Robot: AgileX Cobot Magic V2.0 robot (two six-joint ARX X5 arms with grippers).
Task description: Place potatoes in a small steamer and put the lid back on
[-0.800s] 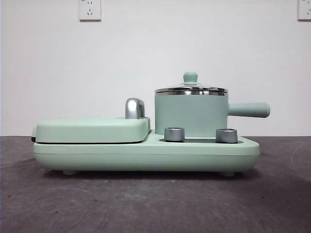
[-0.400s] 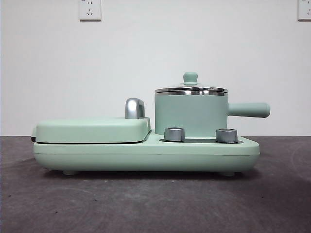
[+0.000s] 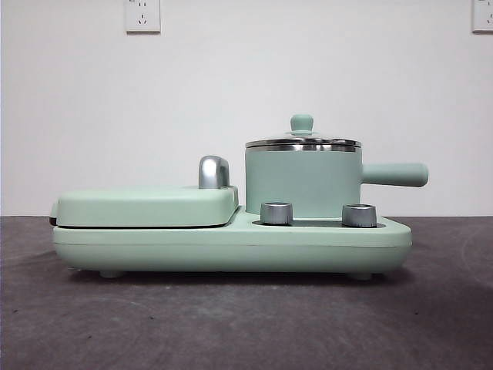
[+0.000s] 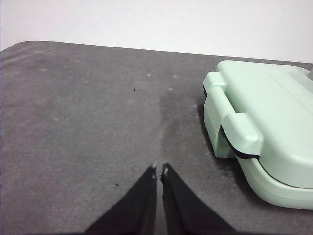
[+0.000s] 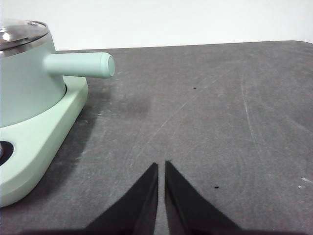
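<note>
The small steamer (image 3: 303,183) is a mint-green pot with a straight side handle (image 3: 394,175), standing on the right half of a mint-green cooker base (image 3: 231,245). Its lid (image 3: 303,142), steel-edged with a green knob (image 3: 301,123), sits on the pot. The right wrist view shows the small steamer (image 5: 24,83) and its handle (image 5: 80,64) from the side. No potatoes show in any view. My left gripper (image 4: 159,170) is shut and empty over bare table beside the griddle end. My right gripper (image 5: 161,166) is shut and empty, on the handle side of the pot.
A flat mint-green griddle cover (image 3: 146,205) with a chrome handle (image 3: 213,172) fills the left half of the base; its end (image 4: 264,132) shows in the left wrist view. Two steel dials (image 3: 276,213) (image 3: 359,215) sit in front of the pot. Dark grey tabletop (image 3: 246,324) surrounds the cooker.
</note>
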